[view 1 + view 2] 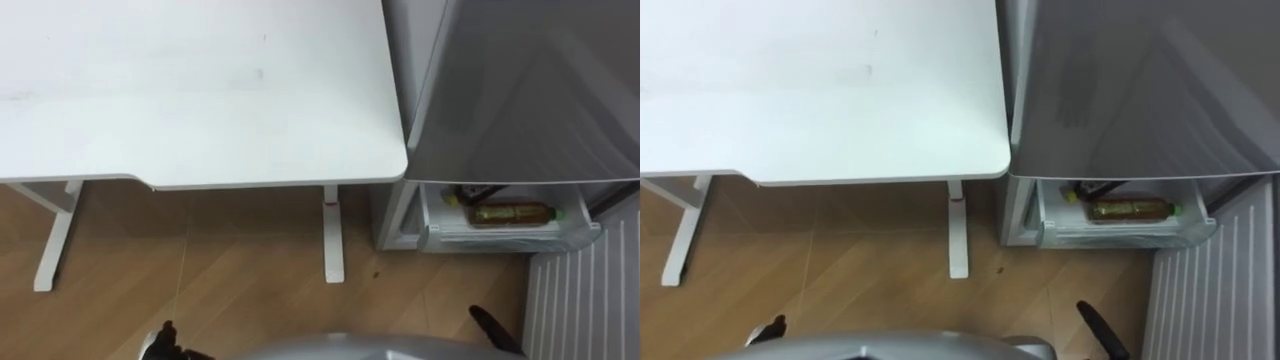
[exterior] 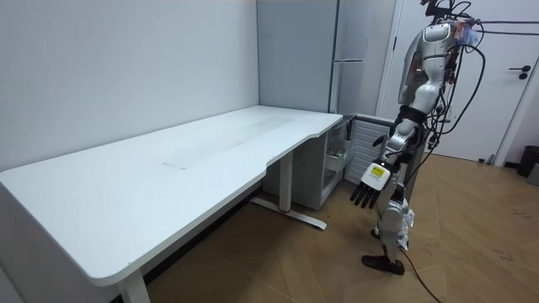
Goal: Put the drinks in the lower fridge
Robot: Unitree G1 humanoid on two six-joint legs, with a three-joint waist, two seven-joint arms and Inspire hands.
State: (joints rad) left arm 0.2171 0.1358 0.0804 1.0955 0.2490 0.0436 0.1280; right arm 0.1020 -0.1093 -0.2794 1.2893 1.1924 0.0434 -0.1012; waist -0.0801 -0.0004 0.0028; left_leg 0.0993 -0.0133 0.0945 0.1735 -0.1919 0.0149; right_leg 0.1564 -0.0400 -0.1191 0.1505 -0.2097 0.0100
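The robot stands on the light-brown wooden plank floor [image 1: 250, 265], facing a wide white desk with a curved front edge [image 1: 200, 100] and the tall grey fridge [image 1: 530, 90] that stands against the desk's end.

The left hand [image 2: 369, 187] hangs low at the robot's side with its dark fingers straight and slightly spread, holding nothing. The right hand [image 1: 495, 328] is also low, its dark fingers stretched out straight and empty.

The drinks are ahead of the right hand and a little to its right. A clear plastic bottle of brown drink with a green cap [image 1: 512, 213] lies on its side in the pale pull-out drawer [image 1: 500, 239] of the lower fridge compartment, which stands open. Behind that bottle, farther from the hand, a second item with a yellow cap [image 1: 452, 198] lies partly hidden under the grey upper door.

Just to the right of the right hand, the lower door swung wide shows its white ribbed inner face [image 1: 585, 290]. Floor lies between that hand and the drawer.

Ahead of the left hand is the desk top. The white desk leg with a flat foot [image 1: 333, 240] stands between the two hands' lines, near the fridge's corner, and another white leg [image 1: 55, 240] stands far to the left hand's left.
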